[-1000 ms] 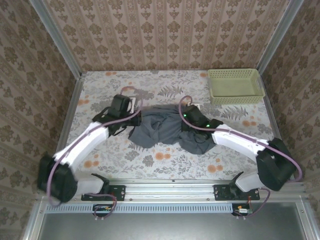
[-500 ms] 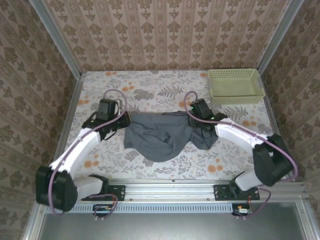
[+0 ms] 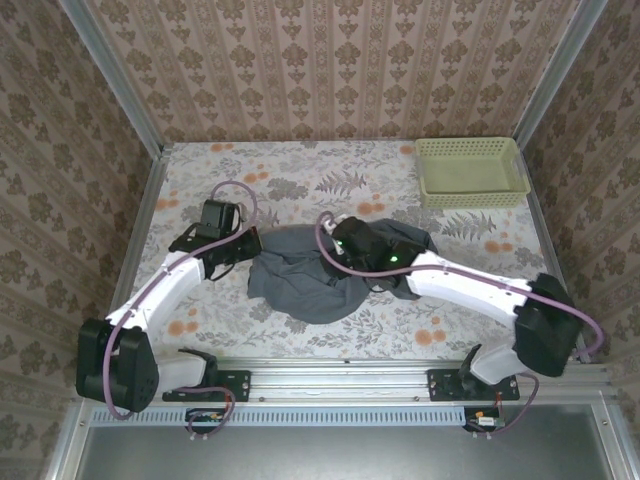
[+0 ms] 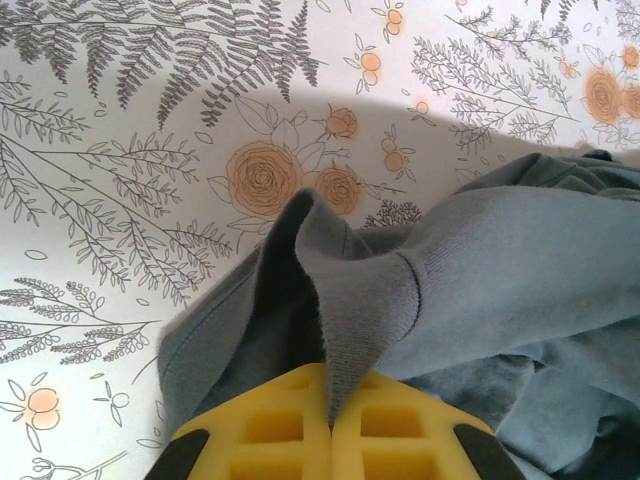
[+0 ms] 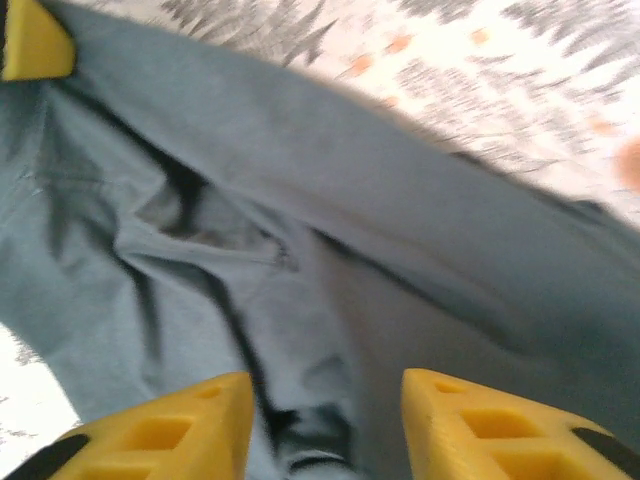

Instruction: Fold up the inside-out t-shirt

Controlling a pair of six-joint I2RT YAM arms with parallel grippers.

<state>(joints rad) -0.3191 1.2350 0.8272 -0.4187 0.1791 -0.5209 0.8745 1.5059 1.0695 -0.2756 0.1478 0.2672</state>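
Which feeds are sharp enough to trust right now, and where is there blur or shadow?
Right wrist view: blurred, the inside-out t-shirt smeared, the table behind washed out. Left wrist view: sharp, hem crisp in the left gripper, a shadow edge arcing across the table. Top view: evenly lit, no glare.

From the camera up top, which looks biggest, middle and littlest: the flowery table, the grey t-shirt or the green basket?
1. The table, biggest by far.
2. The t-shirt, bunched up in the middle.
3. The basket looks smallest, but it sits farther from the camera, so it may really be closer to the shirt's size.
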